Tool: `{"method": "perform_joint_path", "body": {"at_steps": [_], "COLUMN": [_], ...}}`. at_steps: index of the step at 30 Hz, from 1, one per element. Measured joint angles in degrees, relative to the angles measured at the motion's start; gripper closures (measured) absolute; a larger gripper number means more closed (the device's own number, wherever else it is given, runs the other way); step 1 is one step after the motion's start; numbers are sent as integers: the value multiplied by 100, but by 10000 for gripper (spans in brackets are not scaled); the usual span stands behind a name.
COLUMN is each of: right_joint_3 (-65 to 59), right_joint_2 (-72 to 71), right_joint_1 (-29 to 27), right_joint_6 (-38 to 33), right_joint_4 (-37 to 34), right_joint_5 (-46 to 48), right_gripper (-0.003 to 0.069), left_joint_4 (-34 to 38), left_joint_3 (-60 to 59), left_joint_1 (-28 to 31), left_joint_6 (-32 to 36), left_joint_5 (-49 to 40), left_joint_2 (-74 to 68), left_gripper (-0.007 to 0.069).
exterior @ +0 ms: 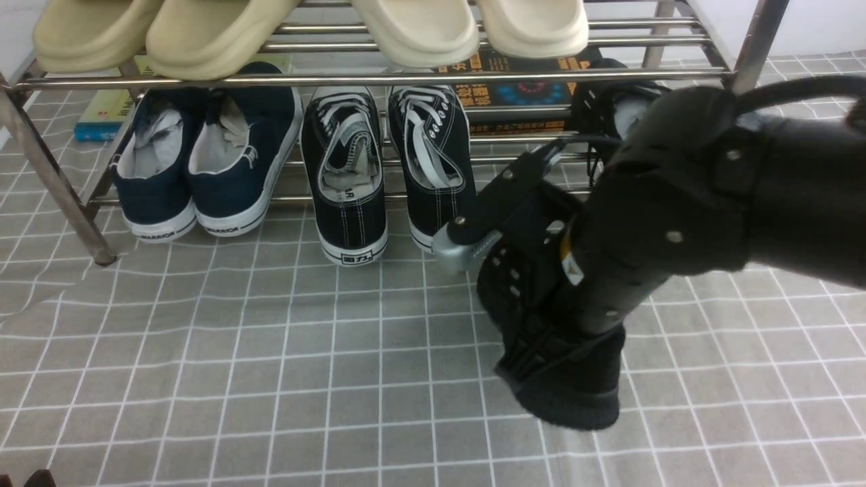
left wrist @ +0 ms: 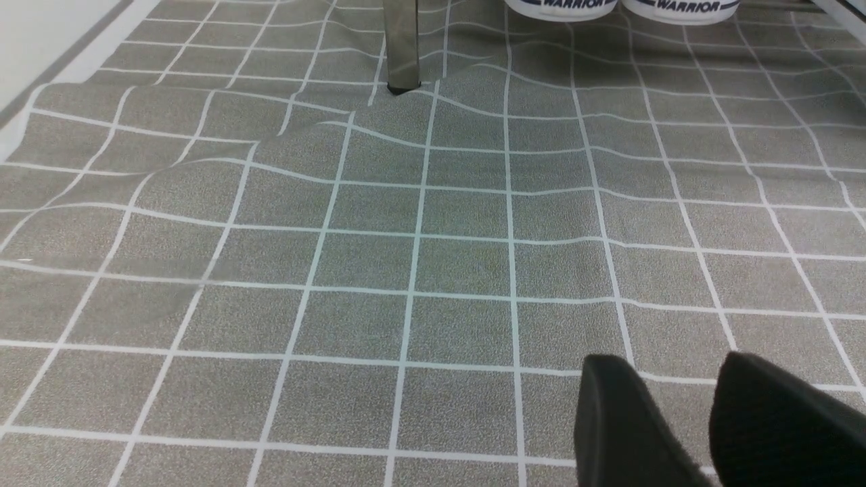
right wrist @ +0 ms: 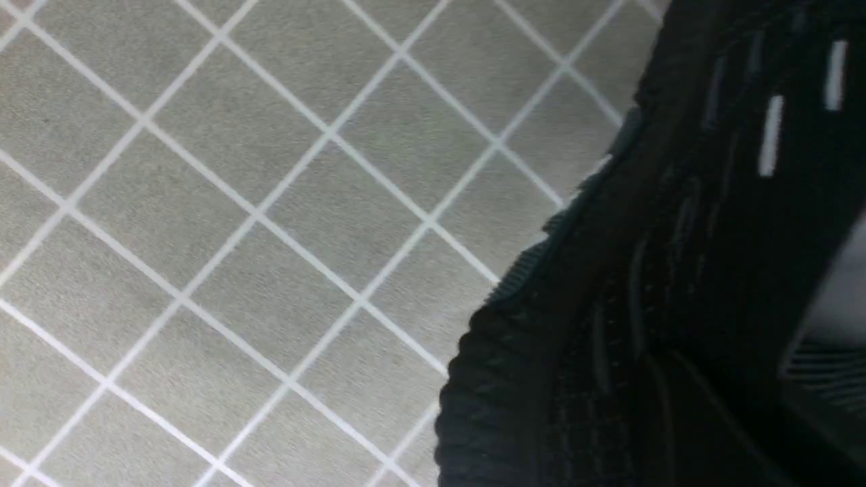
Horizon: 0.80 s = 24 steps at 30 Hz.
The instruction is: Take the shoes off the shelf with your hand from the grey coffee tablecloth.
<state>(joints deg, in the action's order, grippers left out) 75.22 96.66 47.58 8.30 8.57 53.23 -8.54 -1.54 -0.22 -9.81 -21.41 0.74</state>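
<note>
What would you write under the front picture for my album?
Right gripper holds one black shoe toe-down off the shelf; its twin sits on the lower tier.

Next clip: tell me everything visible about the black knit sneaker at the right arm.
The black knit sneaker is all black, with a knit upper, a ribbed sole edge and small white dash marks on its side. Pale stuffing shows inside in the right wrist view. It is off the shelf and in front of it, tilted steeply with one end down over the grey coffee tablecloth. Whether that end touches the cloth cannot be told. The right gripper appears clamped at its opening, and the arm hides its upper part.
</note>
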Motion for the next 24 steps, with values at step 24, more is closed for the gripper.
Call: {"method": "perform_joint_path", "body": {"at_steps": [24], "right_joint_3": [1369], "right_joint_2": [743], "right_joint_1": [-2164], "right_joint_6": [4], "right_joint_4": [800], "right_joint_5": [-1075], "right_gripper": [230], "left_joint_4": [0], "left_joint_3": [0], "left_joint_1": [0], "left_joint_6": [0], "left_joint_5": [0], "left_joint_2": [0], "left_gripper": [384]}}
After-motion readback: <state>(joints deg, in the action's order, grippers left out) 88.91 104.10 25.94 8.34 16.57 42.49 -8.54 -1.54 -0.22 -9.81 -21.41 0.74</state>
